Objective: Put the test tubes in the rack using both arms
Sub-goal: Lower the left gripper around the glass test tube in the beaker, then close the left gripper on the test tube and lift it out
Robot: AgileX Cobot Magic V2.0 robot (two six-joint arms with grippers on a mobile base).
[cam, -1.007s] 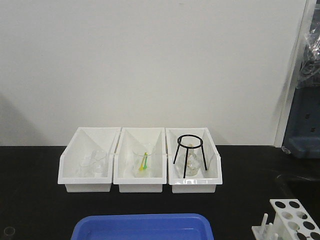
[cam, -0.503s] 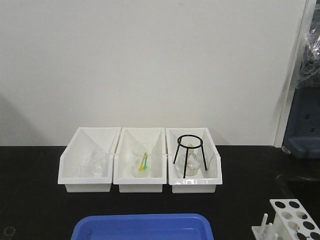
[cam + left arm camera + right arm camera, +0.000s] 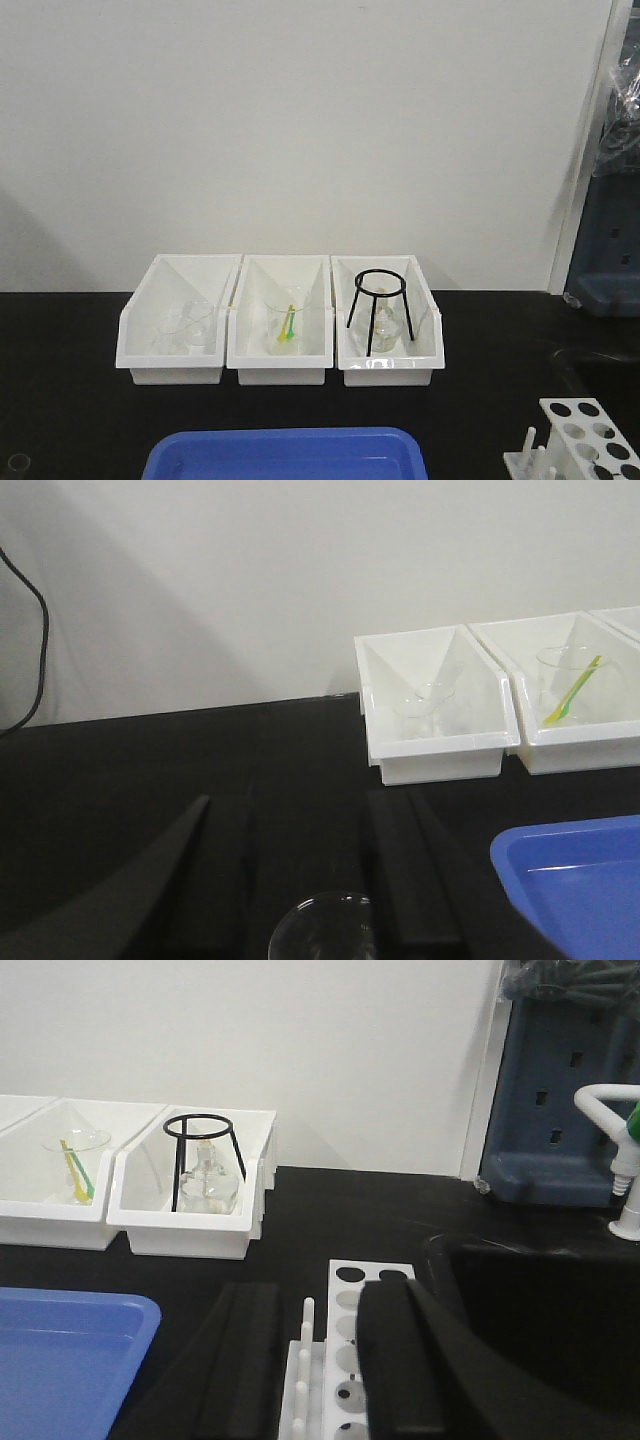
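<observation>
No test tubes show in any view. The white rack [image 3: 585, 440] stands at the front right of the black table, its holes holding nothing. In the right wrist view the rack [image 3: 343, 1295] lies right under my right gripper [image 3: 318, 1290], which is open, with the peg row between the fingers and the right finger [image 3: 400, 1360] covering part of the holes. My left gripper [image 3: 295, 800] is open above the bare table, and a clear round glass rim [image 3: 320, 930] sits low between its fingers. Neither arm appears in the front view.
Three white bins [image 3: 280, 372] line the back wall, holding beakers, a yellow-green stick and a black tripod [image 3: 380, 305] over a flask. A blue tray [image 3: 285, 455] sits front centre. A dark sink [image 3: 540, 1320] and a tap [image 3: 625, 1160] lie right of the rack.
</observation>
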